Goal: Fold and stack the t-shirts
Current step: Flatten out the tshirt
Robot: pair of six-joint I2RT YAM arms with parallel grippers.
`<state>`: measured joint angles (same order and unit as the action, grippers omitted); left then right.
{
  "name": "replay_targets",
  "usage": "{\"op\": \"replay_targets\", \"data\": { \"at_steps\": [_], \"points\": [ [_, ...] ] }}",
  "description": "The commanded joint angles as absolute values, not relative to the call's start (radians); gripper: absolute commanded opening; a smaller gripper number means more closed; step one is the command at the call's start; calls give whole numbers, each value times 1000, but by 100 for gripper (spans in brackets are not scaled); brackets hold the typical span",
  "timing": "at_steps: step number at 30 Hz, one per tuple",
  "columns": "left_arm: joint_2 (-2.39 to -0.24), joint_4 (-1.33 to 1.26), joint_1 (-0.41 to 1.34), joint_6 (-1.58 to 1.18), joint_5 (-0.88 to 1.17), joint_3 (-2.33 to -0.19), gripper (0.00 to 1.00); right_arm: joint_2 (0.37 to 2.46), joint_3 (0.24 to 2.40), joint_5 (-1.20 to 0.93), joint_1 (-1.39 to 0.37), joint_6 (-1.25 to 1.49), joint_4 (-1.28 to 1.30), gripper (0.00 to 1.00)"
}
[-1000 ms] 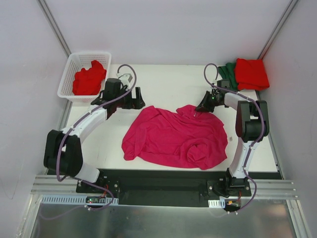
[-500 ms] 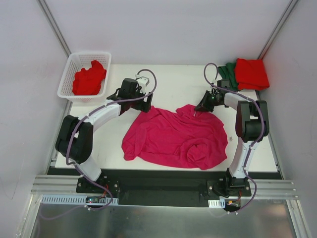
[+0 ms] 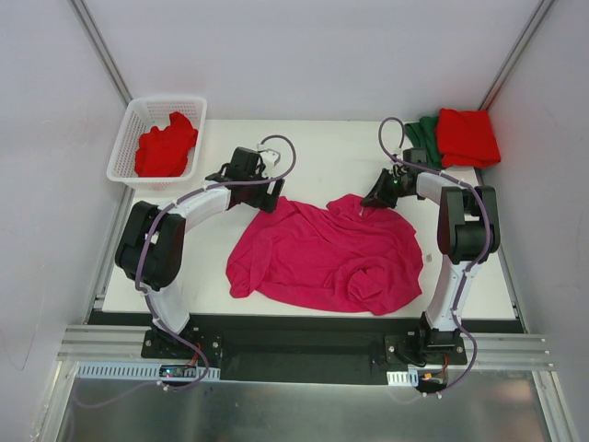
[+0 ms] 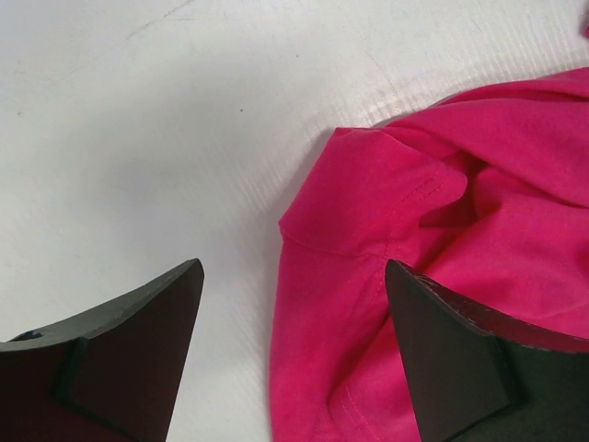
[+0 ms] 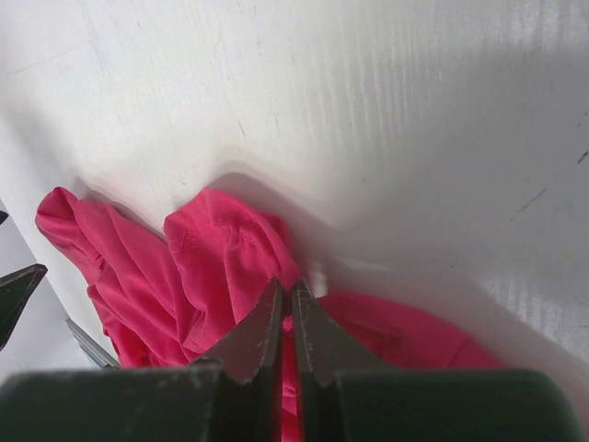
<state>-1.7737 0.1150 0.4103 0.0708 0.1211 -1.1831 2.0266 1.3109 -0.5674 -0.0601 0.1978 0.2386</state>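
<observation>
A magenta-pink t-shirt (image 3: 322,258) lies crumpled across the middle of the table. My left gripper (image 3: 271,195) hovers open over its far-left corner. In the left wrist view that corner (image 4: 368,193) lies between and beyond the spread left gripper (image 4: 294,267), untouched by either finger. My right gripper (image 3: 368,204) is shut on the shirt's far edge near the collar; the right wrist view shows pink cloth (image 5: 221,267) pinched between the tips of the right gripper (image 5: 286,285). A folded red t-shirt (image 3: 467,136) rests on a dark green one (image 3: 421,133) at the back right.
A white lattice basket (image 3: 129,124) at the back left holds a crumpled red t-shirt (image 3: 166,147). Bare white table (image 3: 313,152) stretches behind the pink shirt. Grey walls close in the table on both sides.
My left arm has swung right, from beside the basket to the pink shirt's far-left corner, its jaws narrowing slightly. The right arm and the shirt have stayed put.
</observation>
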Motion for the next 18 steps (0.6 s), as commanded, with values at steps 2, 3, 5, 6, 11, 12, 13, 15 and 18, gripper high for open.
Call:
{"op": "replay_targets", "data": {
  "at_steps": [2,3,5,6,11,12,13,15,18],
  "points": [
    [-1770,115,396,66,193,-1226,79,2037,1327,-598,-54,196,229,1],
    [-1770,115,396,63,196,-1224,79,2036,1327,-598,-54,195,227,2],
    [-1776,114,394,57,202,-1224,75,2039,1325,-598,-54,195,227,2],
    [-1778,115,394,54,207,-1224,75,2037,1327,-598,-54,193,229,1],
    [-1792,110,394,41,219,-1223,74,2039,1324,-598,-54,192,229,1],
    [-1795,112,394,41,219,-1223,74,2039,1324,-600,-54,190,230,1],
    [-1801,109,393,40,221,-1223,74,2039,1324,-600,-54,190,230,2],
    [-1805,106,391,34,230,-1221,73,2037,1325,-598,-54,190,230,1],
    [-1819,101,393,29,238,-1223,73,2036,1324,-600,-54,190,232,1]
  ]
}}
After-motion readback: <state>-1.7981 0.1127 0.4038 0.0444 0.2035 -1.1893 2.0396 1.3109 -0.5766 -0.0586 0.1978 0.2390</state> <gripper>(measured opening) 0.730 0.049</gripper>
